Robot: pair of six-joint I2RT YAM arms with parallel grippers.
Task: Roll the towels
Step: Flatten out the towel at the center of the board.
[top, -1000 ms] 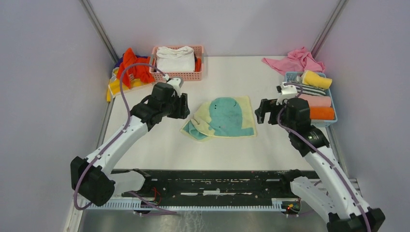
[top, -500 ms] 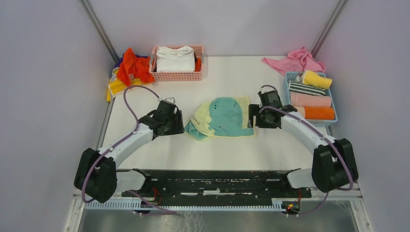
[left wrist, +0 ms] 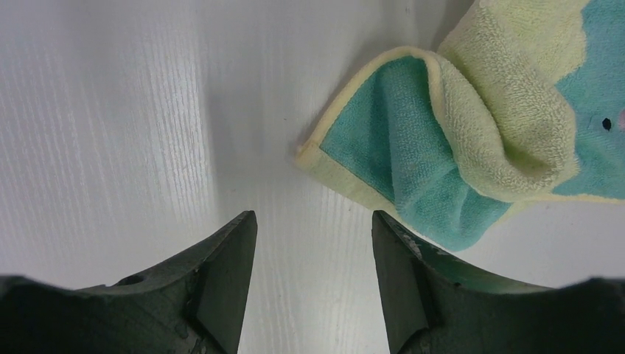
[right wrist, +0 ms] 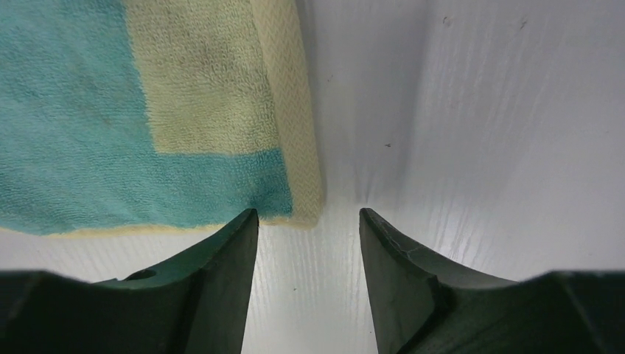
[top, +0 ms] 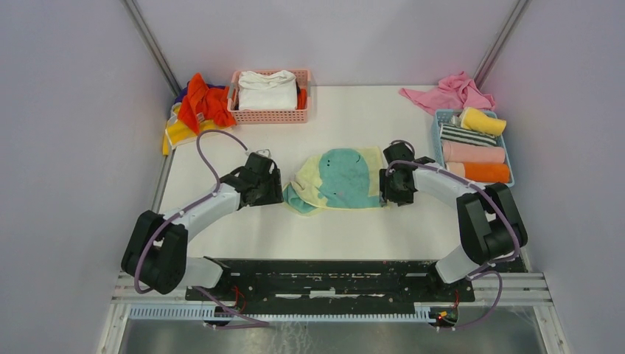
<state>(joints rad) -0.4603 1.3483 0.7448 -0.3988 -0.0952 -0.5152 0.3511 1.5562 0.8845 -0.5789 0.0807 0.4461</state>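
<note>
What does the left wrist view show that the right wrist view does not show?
Only the left wrist view shows the towel with one corner folded over, teal side up, ahead of the open left gripper. Only the right wrist view shows a flat corner of the towel with its pale yellow hem, just ahead of the open right gripper. Both show the pale yellow and teal towel, the white table, and nothing between the fingers.

No text, label, brand mark or number can be read in any view. On the pale yellow towel [top: 340,179] only a plain teal figure with a few small dark dots is seen, with no letters or signs.
</note>
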